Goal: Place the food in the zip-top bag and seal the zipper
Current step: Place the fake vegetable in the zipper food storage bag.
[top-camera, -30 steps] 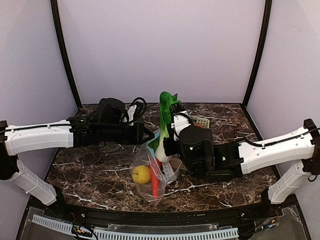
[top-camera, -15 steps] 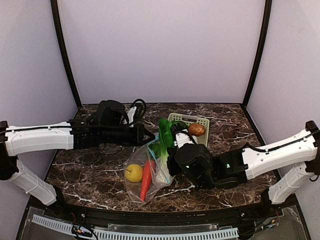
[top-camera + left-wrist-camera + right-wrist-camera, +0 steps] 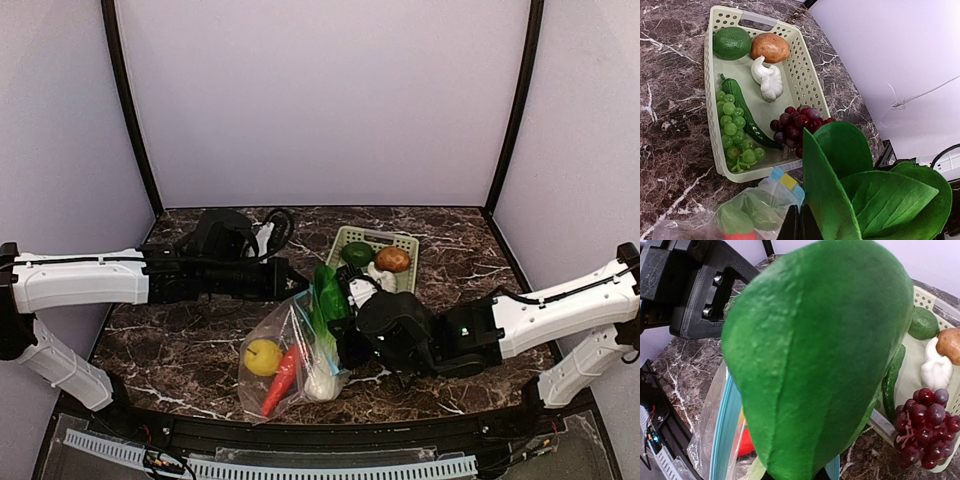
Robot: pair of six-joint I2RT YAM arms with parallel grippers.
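table (image 3: 150, 350): dark marble and slick-looking, so a sideways shove could slide the bag.
basket (image 3: 405, 243): pale green lattice at 1 o'clock from the bag. It holds the potato (image 3: 770, 47), white bulb (image 3: 767, 77), purple grapes (image 3: 797, 122), green grapes (image 3: 735, 130) and green pepper (image 3: 747, 120), none bagged yet.
zip-top bag (image 3: 255, 395): front-centre of the table, mouth raised toward 1 o'clock, with the yellow apple (image 3: 262, 355) and red pepper (image 3: 282, 367) inside.
leafy green (image 3: 326, 295): white end is down in the mouth, leaves poke out toward 12 o'clock. Risk: it sits too tall, the leaves lie across the seal line, or it snags the rim and drags the bag.
right end effector (image 3: 342, 338): at 3 o'clock of the bag and mostly hidden. It is narrow and looks clamped on the leafy green. Risk: if it lets go too high, the leafy green tips back out.
left end effector (image 3: 297, 287): closed tight and appears to pinch the mouth rim at the bag's 12 o'clock. Risk: the thin film slips free and the mouth collapses.
zipper (image 3: 720, 440): teal strip, unsealed, curving past the leafy green.
tab (image 3: 787, 181): blue and yellow, at the mouth. No readable writing, and no brand seen anywhere.
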